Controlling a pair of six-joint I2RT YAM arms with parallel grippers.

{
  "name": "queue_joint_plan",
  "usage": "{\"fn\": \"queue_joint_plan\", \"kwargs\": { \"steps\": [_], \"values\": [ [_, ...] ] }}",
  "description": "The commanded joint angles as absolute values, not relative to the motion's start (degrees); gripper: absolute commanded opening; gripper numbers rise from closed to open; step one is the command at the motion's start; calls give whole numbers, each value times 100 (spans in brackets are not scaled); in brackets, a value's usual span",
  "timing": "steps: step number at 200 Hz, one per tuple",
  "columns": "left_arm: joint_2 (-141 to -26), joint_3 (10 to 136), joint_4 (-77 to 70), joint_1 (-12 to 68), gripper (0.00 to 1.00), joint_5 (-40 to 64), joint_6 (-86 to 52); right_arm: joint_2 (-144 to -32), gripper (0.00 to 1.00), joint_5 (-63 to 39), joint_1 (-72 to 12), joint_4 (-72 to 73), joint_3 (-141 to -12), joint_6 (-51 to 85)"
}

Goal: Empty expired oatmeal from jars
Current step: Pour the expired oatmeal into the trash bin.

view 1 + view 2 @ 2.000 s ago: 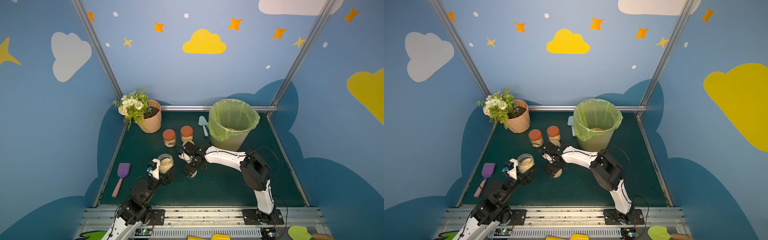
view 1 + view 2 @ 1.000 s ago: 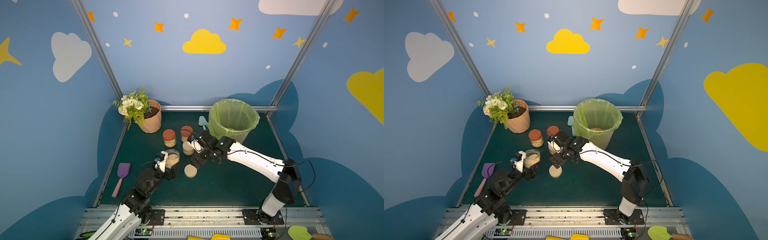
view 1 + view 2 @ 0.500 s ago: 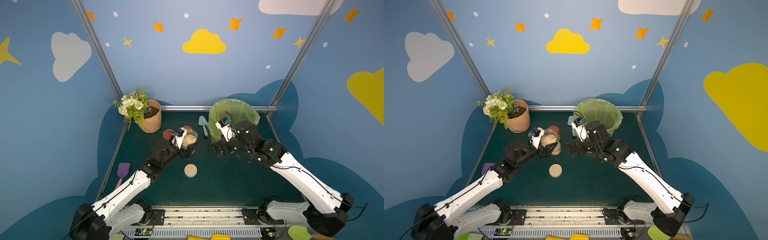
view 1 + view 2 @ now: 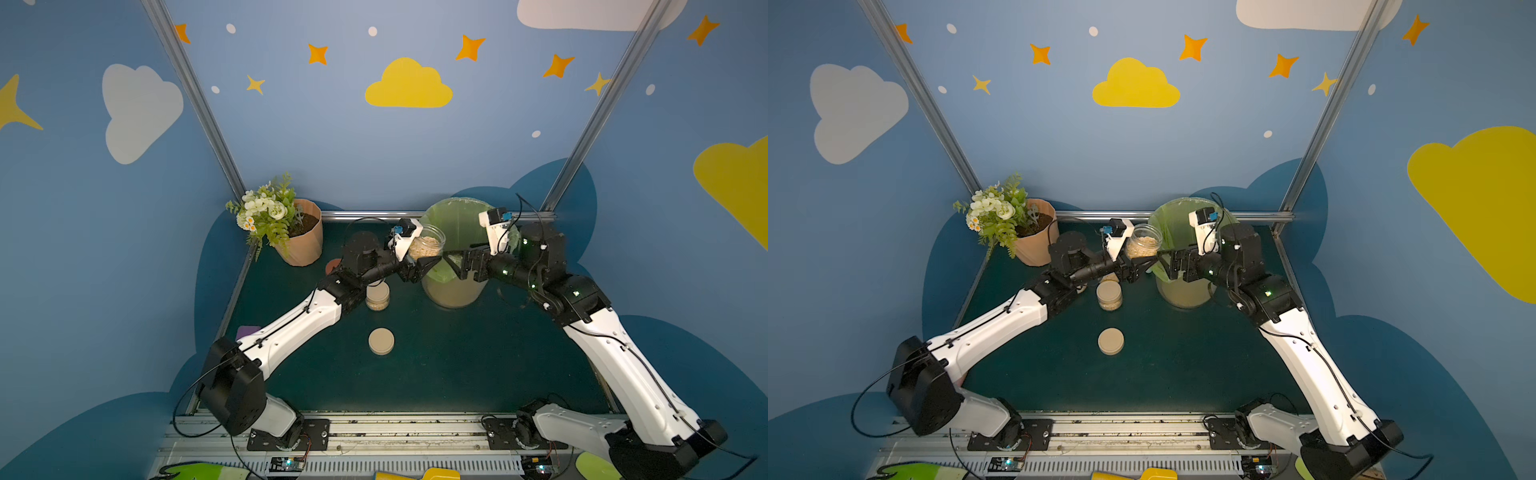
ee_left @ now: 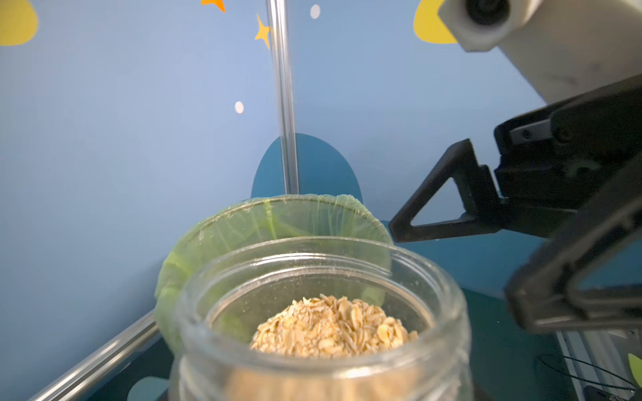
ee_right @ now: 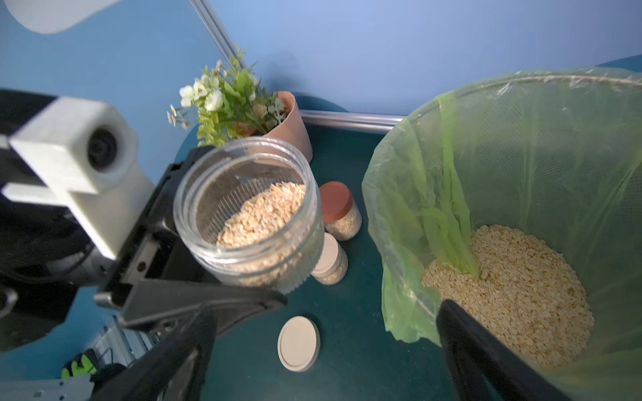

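Note:
My left gripper (image 4: 424,257) is shut on an open, lidless jar (image 4: 425,246) (image 6: 250,211) and holds it high beside the rim of the green-lined bin (image 4: 453,291). Oatmeal (image 5: 330,326) fills the jar's lower part. My right gripper (image 4: 454,257) (image 6: 323,364) hangs open and empty, facing the jar from the bin's side. A beige-lidded jar (image 4: 377,295) (image 6: 328,258) and a red-lidded jar (image 6: 338,210) stand on the mat below. A loose beige lid (image 4: 381,340) (image 4: 1111,340) lies nearer the front. More oatmeal (image 6: 514,295) lies in the bin.
A peach flowerpot (image 4: 301,245) with white flowers stands at the back left. A purple spatula (image 4: 247,331) shows beside the left arm. Blue walls and metal posts close in the sides and back. Both forearms meet in front of the bin.
My left arm has lifted the open jar off the mat and carried it back toward the bin. My right arm has risen away from the loose lid to the bin's side.

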State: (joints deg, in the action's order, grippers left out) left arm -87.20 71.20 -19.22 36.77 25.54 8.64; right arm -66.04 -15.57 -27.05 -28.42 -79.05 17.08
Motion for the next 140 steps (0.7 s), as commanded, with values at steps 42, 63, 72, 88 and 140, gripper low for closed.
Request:
{"fn": "queue_joint_plan", "kwargs": {
  "steps": [42, 63, 72, 88, 140],
  "values": [
    [-9660, 8407, -2322, 3737, 4, 3109, 853, -6957, 99, -2490, -2233, -2215, -8048, 2127],
    [-9888, 8719, -2245, 3750, 4, 3159, 844, -7119, 99, -2506, -2221, -2215, -8119, 2083],
    [-9970, 8819, -2230, 3760, 4, 3220, 844, -7201, 99, -2429, -2209, -2253, -8162, 2073],
    [-10072, 8947, -2220, 3792, 4, 3249, 839, -7323, 98, -2484, -2177, -2146, -8185, 2083],
    [-10322, 9295, -1952, 3883, 4, 3287, 976, -7718, 99, -2384, -2144, -2043, -8491, 2007]
  ]
}}
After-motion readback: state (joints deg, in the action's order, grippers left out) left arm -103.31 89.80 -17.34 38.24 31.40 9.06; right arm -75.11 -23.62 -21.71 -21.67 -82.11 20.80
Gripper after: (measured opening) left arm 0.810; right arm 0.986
